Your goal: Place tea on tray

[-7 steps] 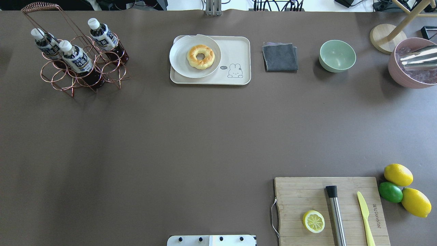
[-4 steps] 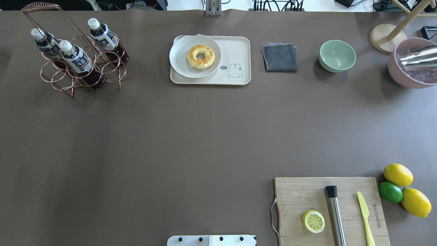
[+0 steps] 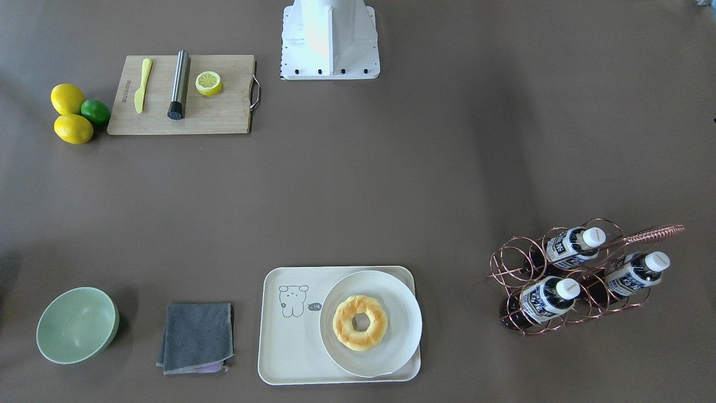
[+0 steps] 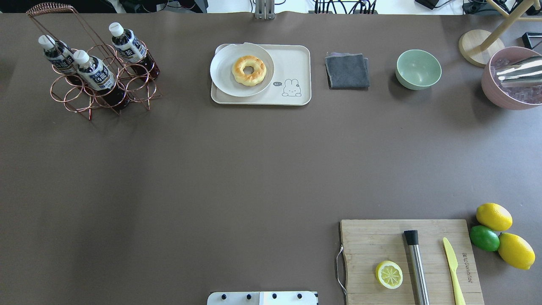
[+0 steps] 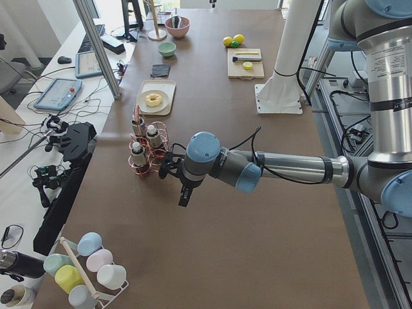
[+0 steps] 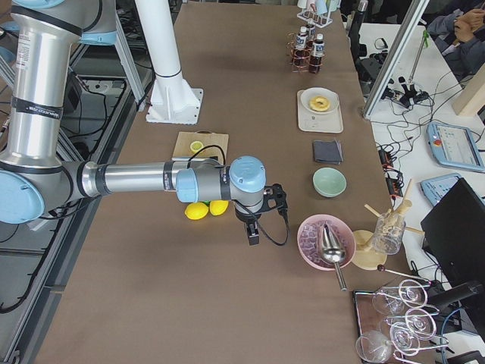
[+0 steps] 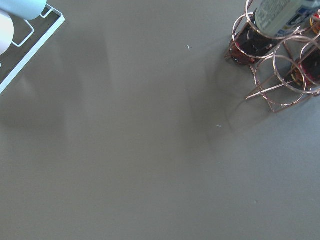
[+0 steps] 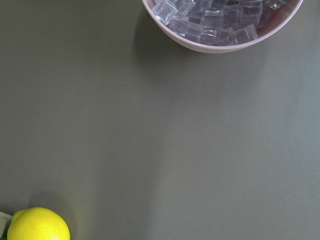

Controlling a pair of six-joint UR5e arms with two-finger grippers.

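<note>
- Brown surface (image 4: pixel 220 169): left gripper (image 5: pixel 183 198) hangs beside the copper rack (image 4: pixel 136 83); its jaws, and those of the right gripper (image 6: pixel 253 235), are open.
- Farther, tea (image 4: pixel 95 73) stands in that rack: lift straight up, clear of rings.
- Land it on the tray (image 4: pixel 296 59), beside the plate (image 4: pixel 224 72).

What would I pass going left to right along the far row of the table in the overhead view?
The copper wire rack holding three tea bottles → tray → grey cloth → green bowl → pink bowl of ice.
</note>
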